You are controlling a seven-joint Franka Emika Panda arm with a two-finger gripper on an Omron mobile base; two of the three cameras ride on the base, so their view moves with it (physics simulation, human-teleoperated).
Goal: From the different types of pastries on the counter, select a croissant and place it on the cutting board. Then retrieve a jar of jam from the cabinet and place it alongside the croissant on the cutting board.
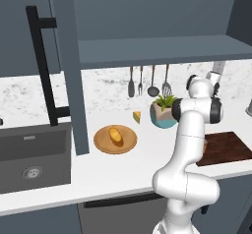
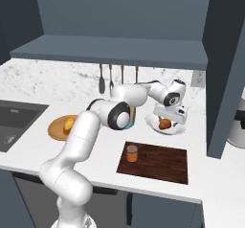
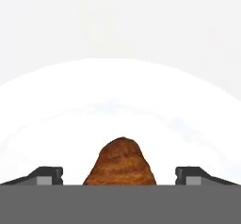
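The counter (image 2: 28,85) runs wide and white under the open cabinet (image 1: 147,48), and toward its right end lies the cutting board (image 2: 162,162), dark reddish-brown, with the jar of jam (image 2: 132,153) standing upright on its left part. Behind the board sits a white plate (image 2: 154,123) carrying the orange-brown croissant (image 2: 164,123), and the gripper (image 2: 168,120) is down over that plate. In the hand view the two finger tips (image 3: 47,175) stand wide apart, one on each side of the croissant (image 3: 121,163), which rises between them as a ridged, rust-brown hump; a clear gap shows on both sides, so the jaws are spread and touch nothing that can be seen. Well to the left, a paler golden pastry (image 1: 116,136) rests on a round tan wooden plate (image 1: 101,142).
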